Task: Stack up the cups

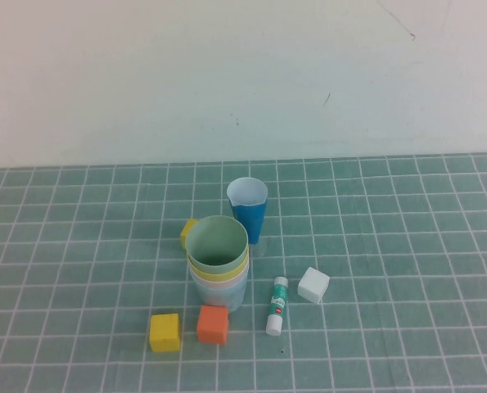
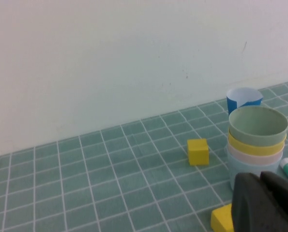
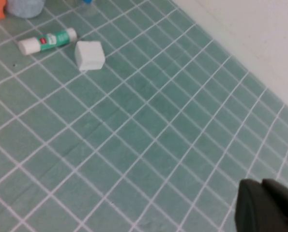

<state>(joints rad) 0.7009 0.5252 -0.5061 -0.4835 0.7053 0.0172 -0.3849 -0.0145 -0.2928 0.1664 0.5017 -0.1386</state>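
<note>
High view: four cups [image 1: 217,260] nested into one stack near the table's middle, green on top, then yellow, pink, light blue at the base. Looks done as far as stacking goes; nothing left loose among the four. Dark blue cup [image 1: 249,210] standing apart just behind the stack, not part of it. Around the stack: yellow block [image 1: 164,332] and orange block [image 1: 213,324] in front, a second yellow block [image 1: 188,232] tucked behind, glue stick [image 1: 277,305] and white cube [image 1: 313,285] to the right. No arm or gripper in sight here.

Left wrist view: same stack, upright and tidy, green rim clean above the yellow one. Left gripper [image 2: 263,203] shut, holding nothing, hanging well back from the stack on its left side.

Right wrist view: only the stack's base at the frame edge, plus glue stick and white cube. Right gripper [image 3: 265,208] shut, empty, over bare mat [image 3: 134,135] well to the right of everything. Judged complete; both arms still moving.
</note>
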